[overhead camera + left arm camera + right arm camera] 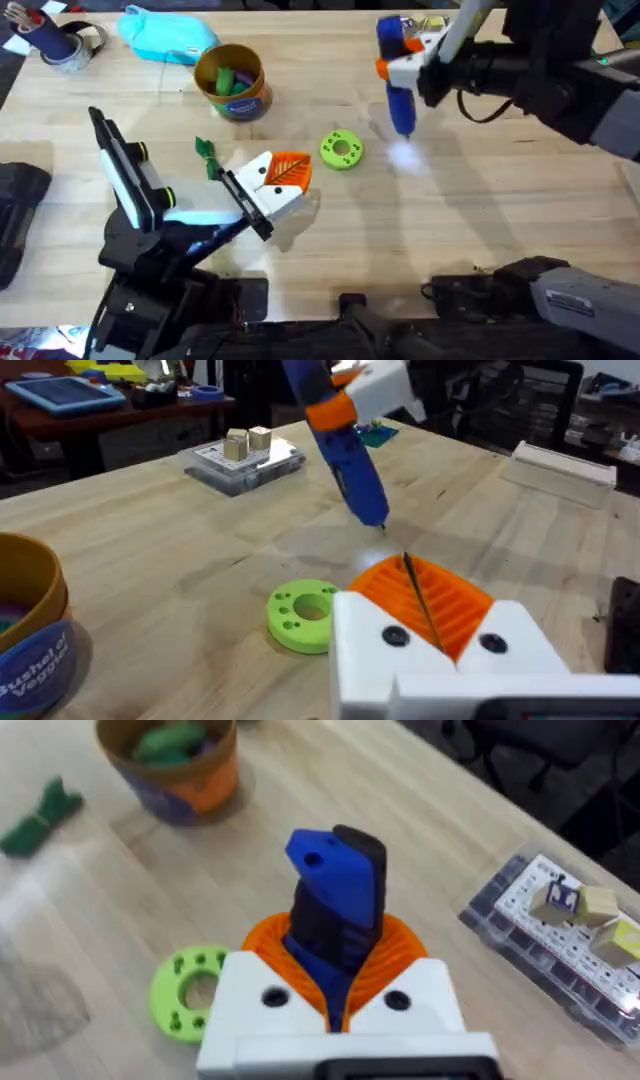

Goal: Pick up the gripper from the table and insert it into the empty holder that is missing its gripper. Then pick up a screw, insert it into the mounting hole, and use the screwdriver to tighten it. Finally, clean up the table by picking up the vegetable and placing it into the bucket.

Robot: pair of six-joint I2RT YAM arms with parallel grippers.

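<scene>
My right gripper point(408, 55) is shut on the blue screwdriver point(397, 85), held upright with its tip just above the table, right of a lime-green ring disc point(341, 150). In the right wrist view the blue handle point(335, 895) stands between the orange pads. My left gripper point(290, 172) is shut, and both its white fingers with orange pads point(425, 600) sit on the black holder bar point(247, 205). The dark-green vegetable point(206, 155) lies on the table left of it. The orange bucket point(248, 100) stands behind with green pieces inside. A loose gripper and a screw are out of view.
A clear parts box point(560, 930) with small blocks sits beyond the disc. A light-blue cloth point(165, 38) and a grey tape roll point(75, 48) lie at the back left. Bare wood spreads across the table's middle and right.
</scene>
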